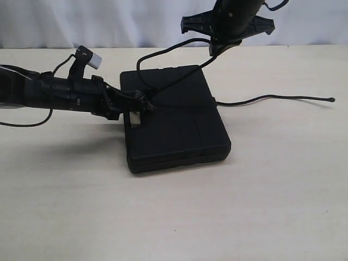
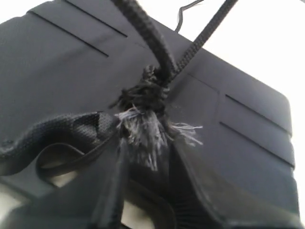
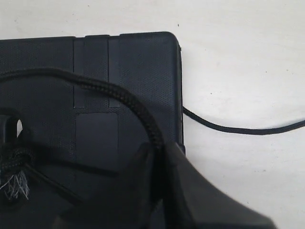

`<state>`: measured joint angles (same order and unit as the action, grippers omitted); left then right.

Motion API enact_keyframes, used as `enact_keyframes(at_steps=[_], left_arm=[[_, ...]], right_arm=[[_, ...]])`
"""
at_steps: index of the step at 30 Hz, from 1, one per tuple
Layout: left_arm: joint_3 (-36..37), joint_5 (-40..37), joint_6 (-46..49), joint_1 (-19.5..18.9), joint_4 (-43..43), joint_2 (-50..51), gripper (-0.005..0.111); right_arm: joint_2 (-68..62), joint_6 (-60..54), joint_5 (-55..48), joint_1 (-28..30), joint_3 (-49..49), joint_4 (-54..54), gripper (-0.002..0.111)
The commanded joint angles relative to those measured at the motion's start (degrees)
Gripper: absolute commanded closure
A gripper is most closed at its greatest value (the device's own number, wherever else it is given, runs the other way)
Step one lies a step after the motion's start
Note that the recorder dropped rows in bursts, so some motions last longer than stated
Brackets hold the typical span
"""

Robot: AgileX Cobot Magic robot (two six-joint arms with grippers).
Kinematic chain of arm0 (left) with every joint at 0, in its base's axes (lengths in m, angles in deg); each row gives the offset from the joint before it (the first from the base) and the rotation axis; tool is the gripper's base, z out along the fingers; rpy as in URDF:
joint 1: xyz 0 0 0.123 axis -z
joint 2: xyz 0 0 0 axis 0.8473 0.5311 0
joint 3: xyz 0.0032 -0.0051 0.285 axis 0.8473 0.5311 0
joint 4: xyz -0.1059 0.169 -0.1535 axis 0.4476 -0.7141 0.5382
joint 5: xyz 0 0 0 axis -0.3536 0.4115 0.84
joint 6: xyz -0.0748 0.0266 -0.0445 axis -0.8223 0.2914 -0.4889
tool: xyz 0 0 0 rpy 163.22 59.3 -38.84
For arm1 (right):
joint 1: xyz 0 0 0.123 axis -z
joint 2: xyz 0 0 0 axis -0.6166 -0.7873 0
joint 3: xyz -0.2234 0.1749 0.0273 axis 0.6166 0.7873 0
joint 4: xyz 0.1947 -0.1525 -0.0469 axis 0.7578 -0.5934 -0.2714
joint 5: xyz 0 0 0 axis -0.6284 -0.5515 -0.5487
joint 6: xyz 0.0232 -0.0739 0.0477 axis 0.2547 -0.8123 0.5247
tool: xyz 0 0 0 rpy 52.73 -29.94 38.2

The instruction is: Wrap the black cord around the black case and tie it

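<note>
The right arm [image 1: 234,16] is cut off by the top edge of the exterior view, and the left arm [image 1: 32,92] by its left edge. There the left gripper [image 1: 142,106] is black against the black case [image 1: 179,130], so its fingertips cannot be made out. The cord [image 1: 283,97] goes out of sight where it meets the case's side. In the left wrist view the fingers [image 2: 205,191] are a dark blur running off the edge. The right gripper's fingers [image 3: 214,205] are blurred too, covering the cord between them.
</note>
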<state>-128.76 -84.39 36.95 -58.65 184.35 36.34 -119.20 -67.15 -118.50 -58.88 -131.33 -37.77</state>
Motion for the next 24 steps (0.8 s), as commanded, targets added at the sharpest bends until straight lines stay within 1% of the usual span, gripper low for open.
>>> enact_keyframes(at_steps=[1, 4, 6, 8, 11, 14, 16, 21, 24], left_arm=[[-0.5, -3.8, 1.8, 0.1, 0.9, -0.1, 0.077], [-1.1, -4.0, 1.8, 0.3, 0.9, -0.1, 0.077], [-1.1, -1.8, 1.8, 1.0, 0.9, -0.1, 0.077], [-1.4, 2.8, 1.8, 2.3, 0.9, -0.1, 0.076], [-3.1, 9.7, 1.8, 4.8, -1.8, 0.0, 0.066], [-4.7, 13.0, 1.8, 7.0, -3.1, 0.0, 0.056], [-5.5, 13.1, 1.8, 7.8, -3.0, 0.0, 0.053], [-7.4, 12.6, 1.8, 8.1, -2.8, 0.0, 0.053], [-8.4, 11.0, 1.8, 8.1, -2.8, 0.0, 0.053]], right_arm=[[0.6, 0.3, 0.4, 0.2, -0.1, -0.4, 0.104], [0.6, 0.3, 0.4, 0.2, -0.1, -0.4, 0.104], [0.6, 0.3, 0.4, 0.2, -0.1, -0.4, 0.104], [0.6, 0.3, 0.4, 0.2, -0.1, -0.4, 0.104], [0.6, 0.3, 0.4, 0.2, -0.1, -0.4, 0.104], [0.6, 0.3, 0.4, 0.2, -0.1, -0.4, 0.104], [0.6, 0.2, 0.2, 0.2, -0.1, -0.4, 0.104], [0.6, -0.2, 0.2, 0.2, -0.1, -0.4, 0.104], [0.6, -0.4, 0.7, 0.2, -0.1, -0.4, 0.104]])
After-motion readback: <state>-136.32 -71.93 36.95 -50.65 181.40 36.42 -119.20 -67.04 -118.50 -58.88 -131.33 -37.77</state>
